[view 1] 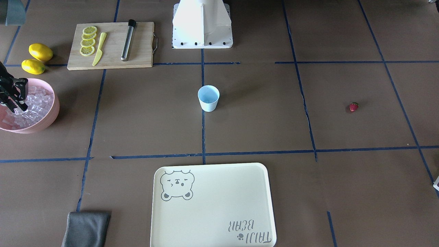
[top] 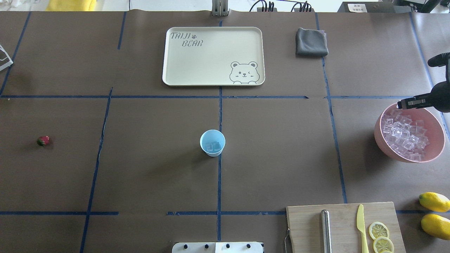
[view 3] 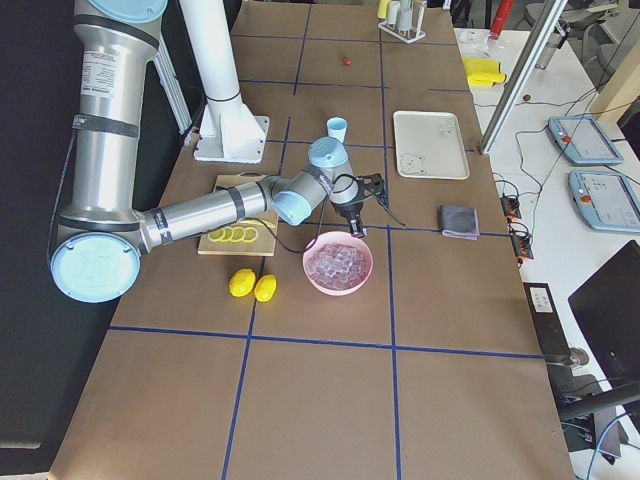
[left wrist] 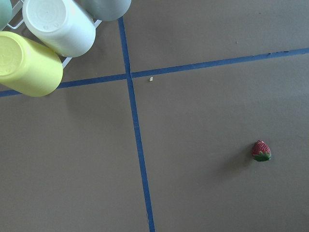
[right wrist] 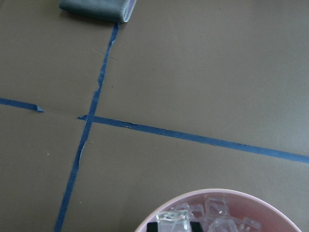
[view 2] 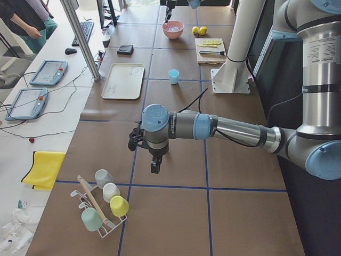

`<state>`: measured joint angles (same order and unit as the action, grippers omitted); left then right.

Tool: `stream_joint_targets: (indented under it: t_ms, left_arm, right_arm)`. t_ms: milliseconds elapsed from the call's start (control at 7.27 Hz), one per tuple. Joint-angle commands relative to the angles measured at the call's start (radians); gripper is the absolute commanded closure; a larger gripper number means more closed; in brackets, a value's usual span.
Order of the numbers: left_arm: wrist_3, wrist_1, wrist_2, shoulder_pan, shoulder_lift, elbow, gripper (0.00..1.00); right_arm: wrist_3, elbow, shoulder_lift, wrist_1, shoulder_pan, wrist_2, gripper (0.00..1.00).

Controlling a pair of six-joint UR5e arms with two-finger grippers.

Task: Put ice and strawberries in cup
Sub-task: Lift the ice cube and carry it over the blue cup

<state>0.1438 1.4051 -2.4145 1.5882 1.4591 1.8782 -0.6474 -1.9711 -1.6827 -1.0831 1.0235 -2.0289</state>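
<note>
Right gripper (view 1: 17, 107) is pinching an ice cube (right wrist: 175, 218) over the pink bowl (top: 382, 141), far right overhead. I cannot tell the left gripper (view 2: 154, 166) opening. Cup (top: 212, 142) is sitting mid-frame, strawberry (top: 43, 141) lying far left.

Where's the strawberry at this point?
Overhead view: the strawberry lies alone at the far left of the table, the robot's left side, level with the cup at centre.

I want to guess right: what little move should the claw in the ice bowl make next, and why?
Probably lift the right claw straight up out of the pink bowl: it holds one ice cube, and the blue cup stands mid-table.
</note>
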Motion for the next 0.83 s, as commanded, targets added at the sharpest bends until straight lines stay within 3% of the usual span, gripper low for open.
stream_joint_targets:
  t_ms: [0, 138, 413, 688]
  left_arm:
    - [-0.001, 0.0, 0.0, -0.004, 0.0, -0.001, 0.0]
    - [-0.001, 0.0, 0.0, -0.005, 0.0, -0.001, 0.0]
    - [-0.003, 0.0, 0.0, -0.007, 0.001, -0.001, 0.0]
    - [-0.003, 0.0, 0.0, -0.01, 0.001, -0.001, 0.0]
  right_arm:
    - [0.046, -0.034, 0.14, -0.175, -0.009, -0.06, 1.0]
    - [0.046, -0.072, 0.243, -0.365, -0.028, -0.06, 1.0]
    - [-0.019, -0.074, 0.49, -0.621, -0.139, -0.047, 1.0]
    - [-0.212, -0.034, 0.677, -0.71, -0.294, 0.065, 1.0]
